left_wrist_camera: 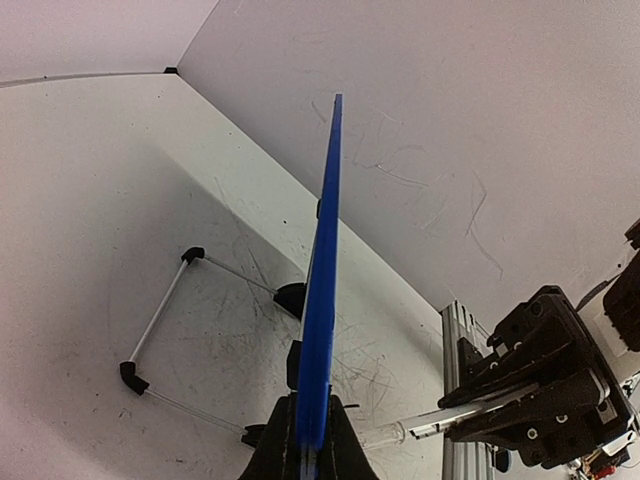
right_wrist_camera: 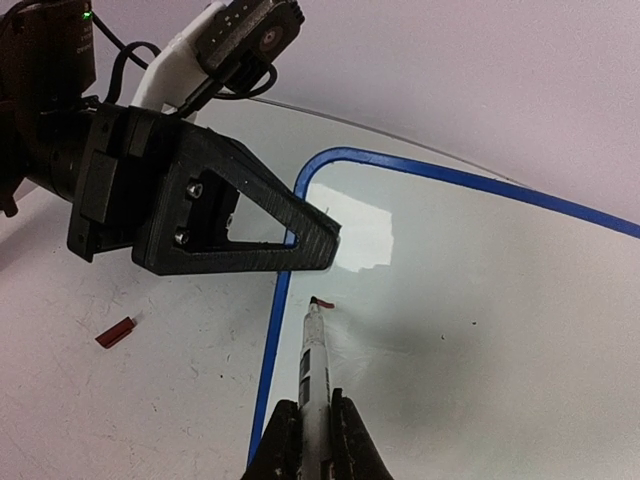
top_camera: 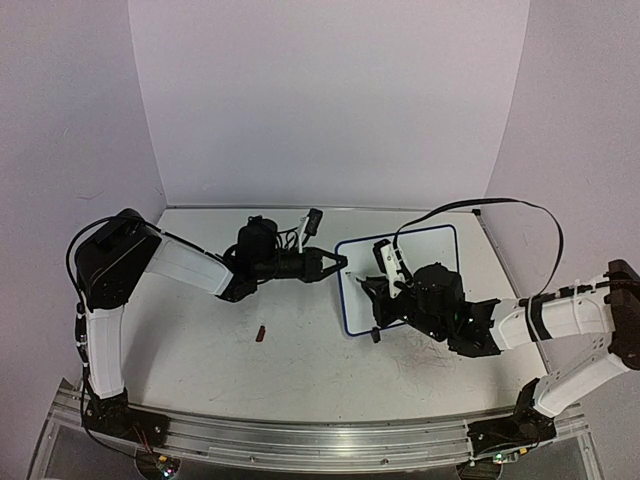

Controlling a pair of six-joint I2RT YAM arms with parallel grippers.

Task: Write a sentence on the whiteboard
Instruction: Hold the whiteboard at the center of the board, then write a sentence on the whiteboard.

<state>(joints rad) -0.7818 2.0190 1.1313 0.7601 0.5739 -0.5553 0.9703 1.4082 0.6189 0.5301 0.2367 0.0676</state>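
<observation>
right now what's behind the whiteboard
Behind the whiteboard, the left wrist view shows its wire stand spread out on the table, with nothing else beside it. From above and from the right wrist, the board itself covers that area.

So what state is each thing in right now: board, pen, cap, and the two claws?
whiteboard: propped on its wire stand, marked with a short red stroke.
marker: uncapped, red tip at the board's left part.
cap: off, lying on the table.
left gripper: shut on the whiteboard's blue edge.
right gripper: shut on the marker.
</observation>
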